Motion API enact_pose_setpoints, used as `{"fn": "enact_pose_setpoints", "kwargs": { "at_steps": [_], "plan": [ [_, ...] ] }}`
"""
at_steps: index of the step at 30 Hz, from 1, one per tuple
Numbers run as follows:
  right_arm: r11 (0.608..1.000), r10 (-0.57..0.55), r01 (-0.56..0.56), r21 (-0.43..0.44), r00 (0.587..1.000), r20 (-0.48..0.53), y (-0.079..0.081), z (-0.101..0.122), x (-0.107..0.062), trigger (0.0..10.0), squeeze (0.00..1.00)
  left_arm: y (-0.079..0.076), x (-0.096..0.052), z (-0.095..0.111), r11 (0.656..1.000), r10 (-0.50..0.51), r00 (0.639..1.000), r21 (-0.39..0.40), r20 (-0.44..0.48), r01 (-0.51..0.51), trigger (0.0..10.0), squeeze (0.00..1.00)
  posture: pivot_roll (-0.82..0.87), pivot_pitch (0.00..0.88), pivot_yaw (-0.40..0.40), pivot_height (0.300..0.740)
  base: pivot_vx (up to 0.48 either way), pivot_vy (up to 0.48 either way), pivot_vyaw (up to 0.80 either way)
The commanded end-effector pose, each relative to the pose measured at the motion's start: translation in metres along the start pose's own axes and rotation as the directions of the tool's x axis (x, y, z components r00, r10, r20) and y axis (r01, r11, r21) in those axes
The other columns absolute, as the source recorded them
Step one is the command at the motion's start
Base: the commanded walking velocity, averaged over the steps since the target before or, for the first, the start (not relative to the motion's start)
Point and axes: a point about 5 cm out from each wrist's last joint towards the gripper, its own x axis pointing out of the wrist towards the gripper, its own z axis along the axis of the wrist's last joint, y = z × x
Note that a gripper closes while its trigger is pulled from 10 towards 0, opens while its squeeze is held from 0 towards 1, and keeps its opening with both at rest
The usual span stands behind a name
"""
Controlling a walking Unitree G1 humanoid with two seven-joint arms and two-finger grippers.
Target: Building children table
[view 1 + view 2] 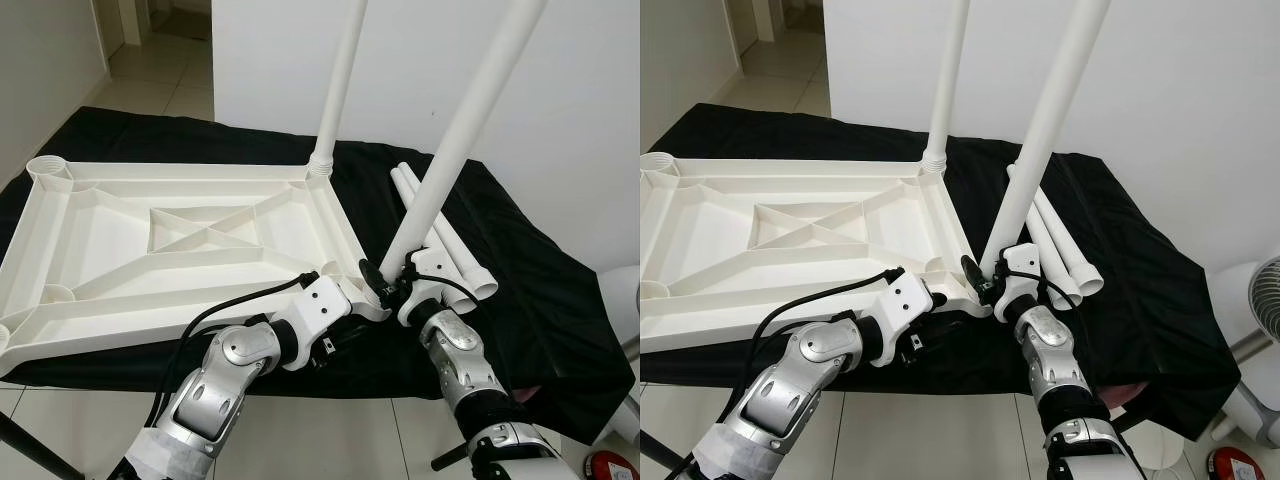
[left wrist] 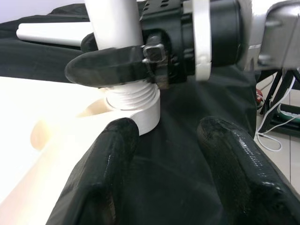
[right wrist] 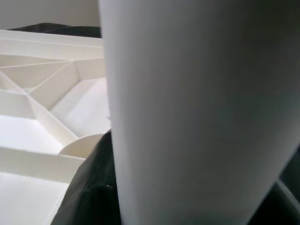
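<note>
A white plastic table top (image 1: 120, 240) lies upside down on a black cloth. One white leg (image 1: 342, 80) stands upright in its far right corner socket. My right gripper (image 1: 384, 277) is shut on a second white leg (image 1: 460, 125), which leans to the right with its threaded end (image 2: 133, 101) at the near right corner socket. My left gripper (image 2: 168, 136) is open just in front of that corner, with only black cloth between its fingers (image 2: 112, 154). In the right wrist view the held leg (image 3: 197, 112) is pressed up close, with the table's ribs behind it.
Two spare white legs (image 1: 450, 240) lie on the black cloth (image 1: 540, 290) right of the table top. Open sockets sit at the far left (image 1: 45, 165) and near left (image 1: 60, 293) corners. A fan (image 1: 1262, 300) stands on the tiled floor at the right.
</note>
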Motion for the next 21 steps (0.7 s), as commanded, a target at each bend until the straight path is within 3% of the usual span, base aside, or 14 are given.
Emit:
{"fn": "enact_pose_setpoints", "kwargs": {
  "at_steps": [1,8,11,12,16,19,21],
  "plan": [
    [0.994,-0.112,0.109,-0.029,0.983,-0.144,-0.002,-0.024,-0.010,10.0,0.00,-0.002,0.004,0.001,0.999,0.038,0.999,0.009,0.003,-0.038,10.0,0.00,0.05,0.000,-0.153,0.740,0.000,0.000,0.00],
    [0.944,-0.328,0.329,-0.019,0.931,-0.164,0.005,-0.021,-0.014,10.0,0.00,-0.004,0.006,0.001,1.000,0.029,1.000,0.006,0.006,-0.029,10.0,0.00,0.05,0.000,-0.157,0.740,0.000,0.000,0.00],
    [0.934,-0.353,0.356,-0.014,0.920,-0.169,0.007,-0.021,-0.014,10.0,0.00,-0.005,0.006,0.001,1.000,0.028,1.000,0.006,0.007,-0.028,10.0,0.00,0.05,0.000,-0.160,0.740,0.000,0.000,0.00],
    [0.903,-0.425,0.430,-0.010,0.887,-0.181,0.013,-0.021,-0.017,10.0,0.00,-0.005,0.007,0.001,1.000,0.026,1.000,0.005,0.009,-0.026,10.0,0.00,0.05,0.000,-0.164,0.740,0.000,0.000,0.00],
    [0.892,-0.446,0.452,-0.007,0.876,-0.184,0.015,-0.021,-0.018,10.0,0.00,-0.005,0.007,0.001,1.000,0.026,1.000,0.005,0.010,-0.026,10.0,0.00,0.05,0.000,-0.166,0.740,0.000,0.000,0.00],
    [0.891,-0.441,0.453,0.029,0.880,-0.178,0.025,-0.017,-0.019,10.0,0.00,-0.007,0.008,0.001,1.000,0.027,1.000,0.003,0.012,-0.027,10.0,0.00,0.05,0.000,-0.171,0.740,0.000,0.000,0.00],
    [0.884,-0.455,0.466,0.030,0.874,-0.171,0.022,-0.014,-0.019,10.0,0.00,-0.007,0.007,0.001,1.000,0.027,1.000,0.003,0.011,-0.027,10.0,0.00,0.05,0.000,-0.173,0.740,0.000,0.000,0.00]
  ]
}}
